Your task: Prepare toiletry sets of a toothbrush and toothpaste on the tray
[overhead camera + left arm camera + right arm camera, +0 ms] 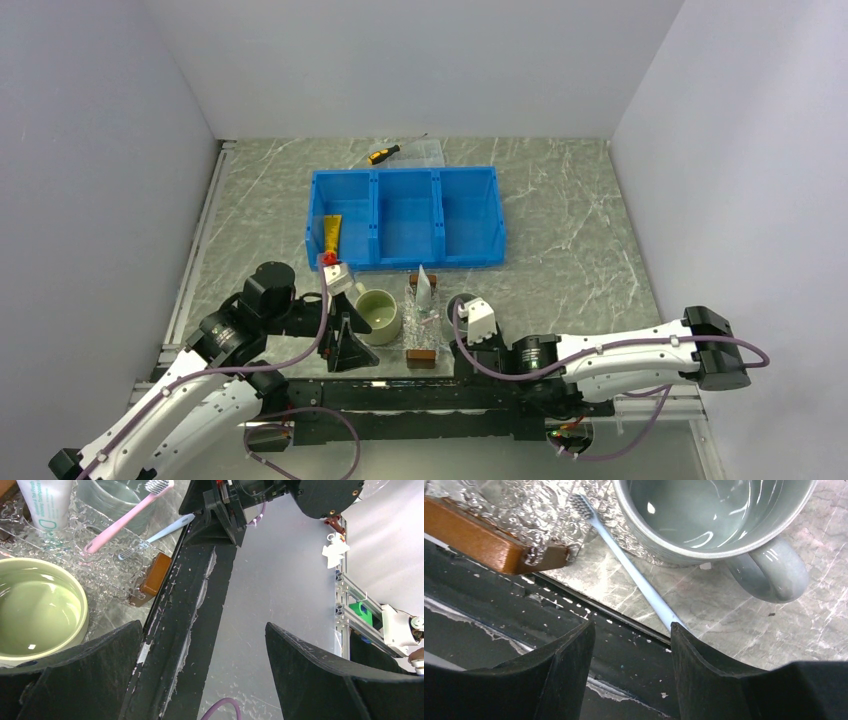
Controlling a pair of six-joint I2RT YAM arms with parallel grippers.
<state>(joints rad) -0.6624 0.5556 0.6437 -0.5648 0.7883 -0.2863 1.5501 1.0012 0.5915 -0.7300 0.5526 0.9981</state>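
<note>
Nearest the left wrist camera, the left gripper (202, 630) stands fully released, its black fingers (75, 680) wide apart over the dark base rail (185, 605) and holding nothing. Just beside it I see the green mug (35, 610), itself just beside the tray (107, 575). On that tray I read the toothpaste (47, 505) at the far end and the pink toothbrush (124, 516) standing slantwise in it. The pale blue toothbrush (634, 575) has only its bristle head on the tray, close to the near wooden handle (479, 542); its shaft runs out over the table (734, 625) past the grey mug (714, 520). The right gripper (631, 627) is released: fingers apart, the shaft's end just at one fingertip (691, 650), nothing clamped between them. Behind, the blue bin (405, 255) carries a yellow tube (329, 235) in its left compartment.
</note>
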